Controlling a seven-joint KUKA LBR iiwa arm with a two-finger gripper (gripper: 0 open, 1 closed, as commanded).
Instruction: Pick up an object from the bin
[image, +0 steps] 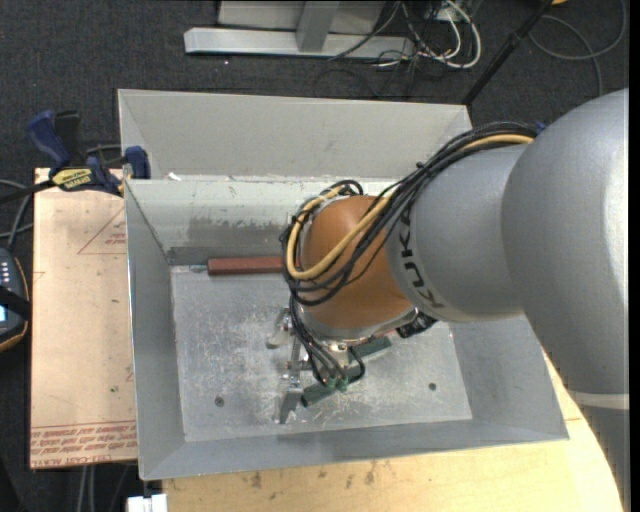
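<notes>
My gripper (285, 368) hangs under the arm's orange cover, low over the front middle of the bin floor. Its two metal fingers (290, 402) stand open, and I see nothing between them, only bare scuffed floor. A reddish-brown bar (245, 265) lies flat along the foot of the back wall, left of centre. It is well apart from the gripper, up and to the left of it; its right end is hidden behind the orange cover.
The arm and its cover hide the middle and right of the bin. Bare floor shows to the left of the gripper and along the front wall.
</notes>
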